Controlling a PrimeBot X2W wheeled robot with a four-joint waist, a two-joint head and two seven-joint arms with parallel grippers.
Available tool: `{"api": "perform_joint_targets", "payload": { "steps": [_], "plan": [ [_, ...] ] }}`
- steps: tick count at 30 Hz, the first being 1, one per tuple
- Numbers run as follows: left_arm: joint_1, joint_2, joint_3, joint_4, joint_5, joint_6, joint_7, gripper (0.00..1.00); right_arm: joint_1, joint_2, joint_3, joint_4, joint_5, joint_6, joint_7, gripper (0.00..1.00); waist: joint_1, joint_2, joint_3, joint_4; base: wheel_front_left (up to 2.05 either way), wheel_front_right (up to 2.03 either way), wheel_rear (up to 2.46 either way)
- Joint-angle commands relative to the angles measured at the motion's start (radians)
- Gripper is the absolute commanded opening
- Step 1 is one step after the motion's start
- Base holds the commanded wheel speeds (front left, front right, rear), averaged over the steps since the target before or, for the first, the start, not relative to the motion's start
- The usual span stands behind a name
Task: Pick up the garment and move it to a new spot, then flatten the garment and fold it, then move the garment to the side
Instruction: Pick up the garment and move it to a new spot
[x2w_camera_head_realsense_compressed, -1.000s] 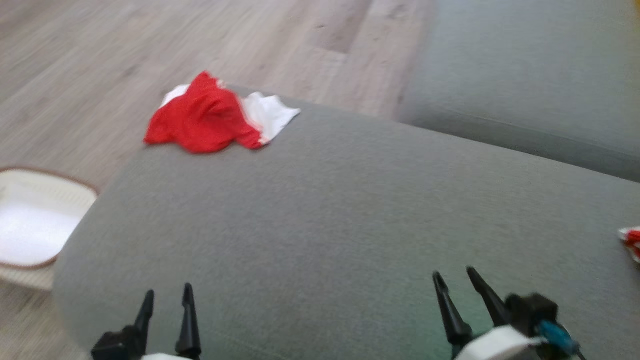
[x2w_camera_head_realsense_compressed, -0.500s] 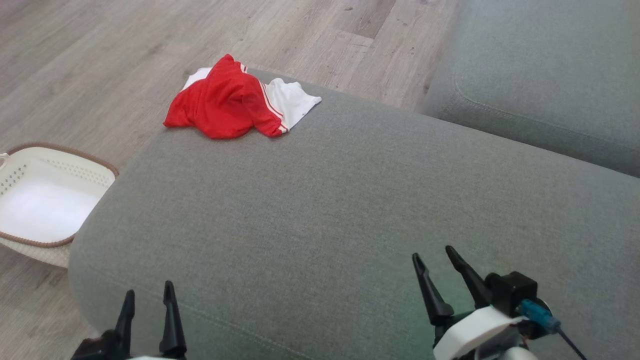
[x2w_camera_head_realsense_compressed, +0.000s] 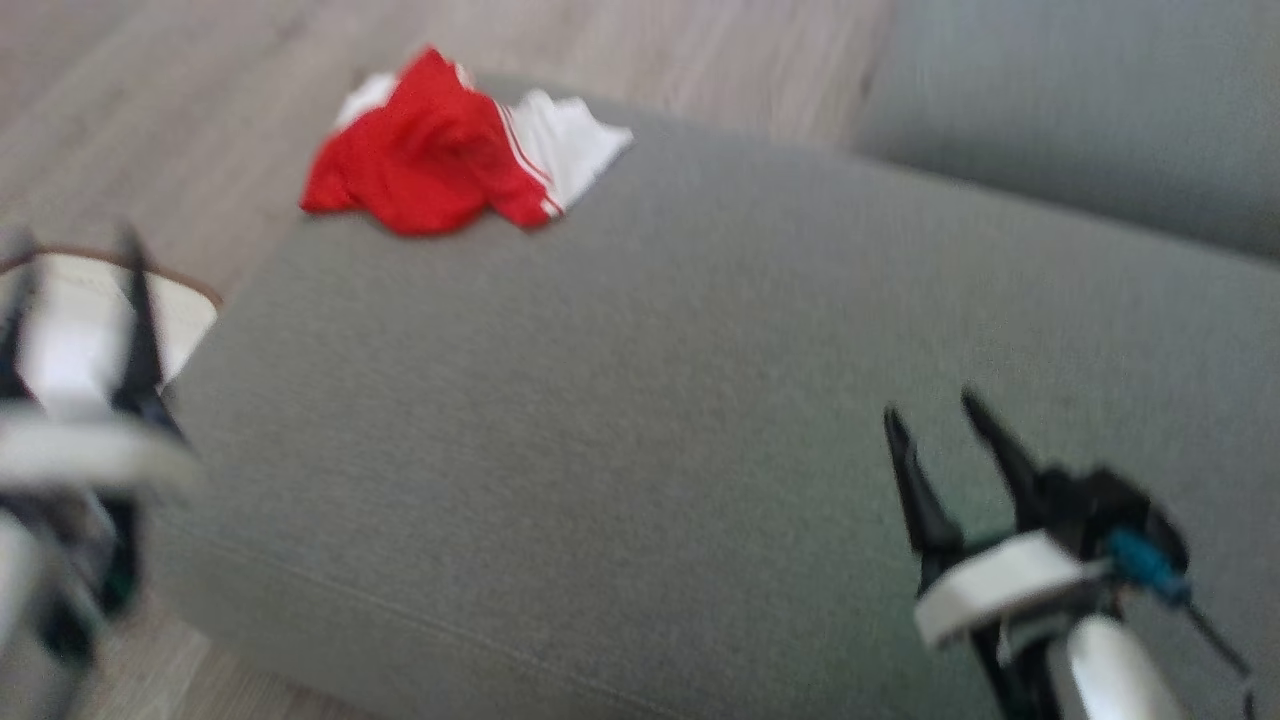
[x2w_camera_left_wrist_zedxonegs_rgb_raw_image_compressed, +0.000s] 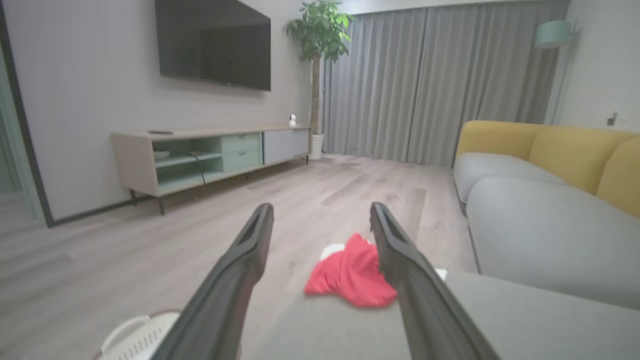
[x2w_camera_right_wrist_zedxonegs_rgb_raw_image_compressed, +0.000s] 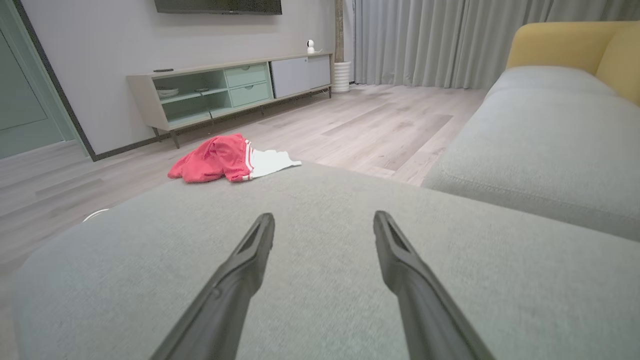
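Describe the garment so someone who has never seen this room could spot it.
Find the nearest big grey cushion. On its far left corner, beside the wooden floor, lies a crumpled garment. Bright red with white panels, it stands out against the grey.

no readable text, labels, brands or numbers were found, none was made out on the garment (x2w_camera_right_wrist_zedxonegs_rgb_raw_image_compressed: 210, 159), none on the wall screen (x2w_camera_left_wrist_zedxonegs_rgb_raw_image_compressed: 212, 42), head view was blurred

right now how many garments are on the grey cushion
1: a crumpled red and white garment at the far left corner of the cushion. More could lie outside the frame.
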Motion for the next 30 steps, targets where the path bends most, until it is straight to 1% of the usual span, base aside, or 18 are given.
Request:
{"api": "perform_joint_targets", "payload": {
  "steps": [1, 3, 5, 6, 8, 12, 15, 18, 21, 25, 27, 30],
  "plan": [
    [-0.138, 0.06, 0.065, -0.031, 0.005, -0.011, 0.027, 1.0, -0.088, -0.006, 0.01, -0.063, -0.022, 0.007, 0.012, 1.0, 0.0, 0.0, 0.131, -0.09, 0.0, 0.0, 0.0],
    [-0.256, 0.099, 0.086, 0.002, 0.003, -0.031, 0.069, 1.0, -0.122, -0.006, 0.004, -0.104, -0.053, 0.007, 0.039, 1.0, 0.0, 0.0, 0.193, -0.121, 0.0, 0.0, 0.0],
    [-0.365, 0.144, 0.075, 0.067, 0.019, -0.063, 0.124, 1.0, -0.155, -0.006, 0.009, -0.141, -0.08, 0.007, 0.065, 1.0, 0.0, 0.0, 0.247, -0.157, 0.0, 0.0, 0.0],
    [-0.417, 0.159, 0.073, 0.105, 0.023, -0.075, 0.149, 1.0, -0.171, -0.006, 0.013, -0.158, -0.09, 0.007, 0.076, 1.0, 0.0, 0.0, 0.273, -0.177, 0.0, 0.0, 0.0],
    [-0.514, 0.17, 0.078, 0.19, 0.019, -0.085, 0.183, 1.0, -0.199, -0.006, 0.015, -0.189, -0.107, 0.007, 0.097, 1.0, 0.0, 0.0, 0.322, -0.215, 0.0, 0.0, 0.0],
    [-0.664, 0.151, 0.068, 0.36, 0.016, -0.102, 0.215, 1.0, -0.222, -0.006, -0.011, -0.237, -0.139, 0.007, 0.128, 1.0, 0.0, 0.0, 0.407, -0.267, 0.0, 0.0, 0.0],
    [-0.726, 0.129, 0.051, 0.48, 0.021, -0.112, 0.224, 1.0, -0.223, -0.006, -0.027, -0.274, -0.151, 0.007, 0.145, 1.0, 0.0, 0.0, 0.468, -0.301, 0.0, 0.0, 0.0],
    [-0.768, 0.1, 0.063, 0.583, 0.001, -0.116, 0.204, 1.0, -0.217, -0.006, -0.056, -0.309, -0.166, 0.007, 0.157, 1.0, 0.0, 0.0, 0.524, -0.332, 0.0, 0.0, 0.0],
    [-0.809, 0.07, 0.053, 0.665, -0.001, -0.132, 0.184, 1.0, -0.206, -0.006, -0.092, -0.346, -0.185, 0.007, 0.169, 1.0, 0.0, 0.0, 0.581, -0.344, 0.0, 0.0, 0.0],
    [-0.853, 0.02, 0.036, 0.772, -0.012, -0.158, 0.179, 1.0, -0.191, -0.006, -0.108, -0.378, -0.191, 0.007, 0.173, 1.0, 0.0, 0.0, 0.634, -0.35, 0.0, 0.0, 0.0],
    [-0.871, 0.004, 0.026, 0.823, -0.014, -0.17, 0.184, 1.0, -0.188, -0.006, -0.113, -0.389, -0.19, 0.007, 0.171, 1.0, 0.0, 0.0, 0.651, -0.352, 0.0, 0.0, 0.0],
    [-0.895, -0.01, 0.006, 0.898, -0.005, -0.177, 0.2, 1.0, -0.186, -0.006, -0.117, -0.397, -0.191, 0.007, 0.165, 1.0, 0.0, 0.0, 0.666, -0.354, 0.0, 0.0, 0.0]
  ]
}}
